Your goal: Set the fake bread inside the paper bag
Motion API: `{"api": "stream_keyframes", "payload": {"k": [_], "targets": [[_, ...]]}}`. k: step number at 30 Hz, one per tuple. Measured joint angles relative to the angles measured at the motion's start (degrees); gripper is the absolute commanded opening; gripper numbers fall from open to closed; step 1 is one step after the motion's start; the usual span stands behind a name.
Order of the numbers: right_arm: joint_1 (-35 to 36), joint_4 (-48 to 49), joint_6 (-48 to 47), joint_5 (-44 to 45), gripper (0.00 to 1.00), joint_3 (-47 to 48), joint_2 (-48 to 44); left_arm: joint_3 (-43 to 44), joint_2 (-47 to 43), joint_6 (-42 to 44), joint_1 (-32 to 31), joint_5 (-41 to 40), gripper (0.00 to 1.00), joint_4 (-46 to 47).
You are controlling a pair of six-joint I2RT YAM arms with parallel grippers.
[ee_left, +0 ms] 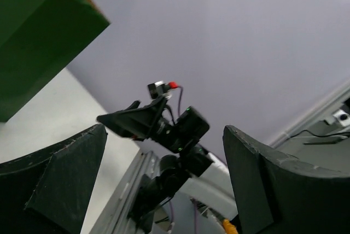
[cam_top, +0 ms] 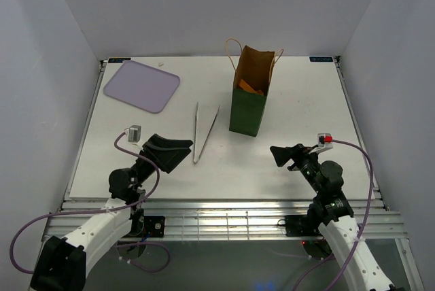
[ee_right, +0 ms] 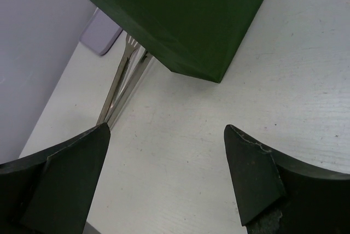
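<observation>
The dark green paper bag (cam_top: 249, 98) stands upright at the table's middle back, its brown inside and string handles showing. A golden-brown piece of fake bread (cam_top: 249, 88) lies inside it; no other bread shows outside. The bag's green wall also shows in the left wrist view (ee_left: 38, 37) and the right wrist view (ee_right: 186, 15). My left gripper (cam_top: 178, 150) is open and empty, left of the bag near the front. My right gripper (cam_top: 279, 154) is open and empty, in front of the bag to its right.
Metal tongs (cam_top: 203, 130) lie on the table left of the bag, also seen in the right wrist view (ee_right: 121, 83). An empty lilac tray (cam_top: 141, 85) lies at the back left. Grey walls close in the table on three sides.
</observation>
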Motion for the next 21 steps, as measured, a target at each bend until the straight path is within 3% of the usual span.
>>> {"api": "stream_keyframes", "payload": {"k": [5, 21], "targets": [[0.0, -4.2, 2.7, 3.1, 0.9, 0.0, -4.9, 0.1, 4.2, -5.9, 0.0, 1.7, 0.98, 10.8], [0.0, -8.9, 12.6, 5.5, 0.9, 0.0, -11.5, 0.1, 5.0, -15.2, 0.0, 1.5, 0.98, 14.5]]}}
